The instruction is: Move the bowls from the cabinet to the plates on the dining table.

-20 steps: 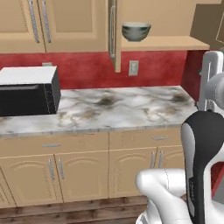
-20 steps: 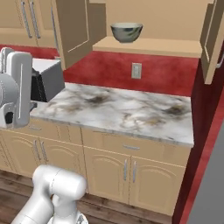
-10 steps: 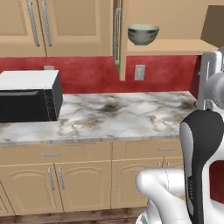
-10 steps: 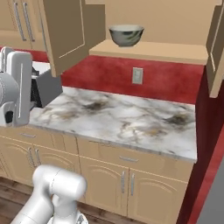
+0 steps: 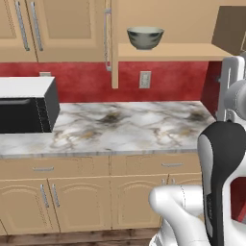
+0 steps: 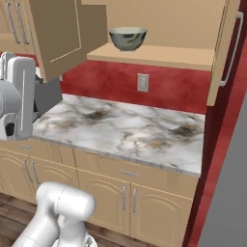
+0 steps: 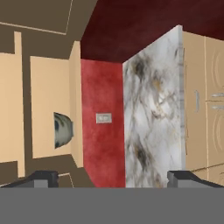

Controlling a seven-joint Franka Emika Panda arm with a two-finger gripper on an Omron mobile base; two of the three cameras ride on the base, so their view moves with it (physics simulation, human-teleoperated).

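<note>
A deep grey-green bowl (image 5: 145,37) (image 6: 128,38) with a pale inside stands on the plain tan shelf of the open wall cabinet (image 5: 182,51) (image 6: 159,56). In the hand view, which is rolled on its side, the bowl (image 7: 63,130) lies left of centre on the shelf, well beyond the tips. My gripper (image 7: 113,179) is open, its two dark fingertips (image 7: 41,179) set wide apart with nothing between them, far short of the cabinet. The plates and the dining table are out of view.
A marble counter (image 5: 125,127) (image 6: 125,130) runs under the cabinet, over tan drawers and doors. A black and white microwave (image 5: 26,105) sits on its left end. The cabinet doors (image 6: 55,34) (image 6: 224,53) swing outward. A wall socket (image 5: 144,79) is on the red backsplash.
The whole picture has shifted and the cabinet looks a bit larger, so the base has moved. The bowl stays on its shelf and the gripper stays open.
</note>
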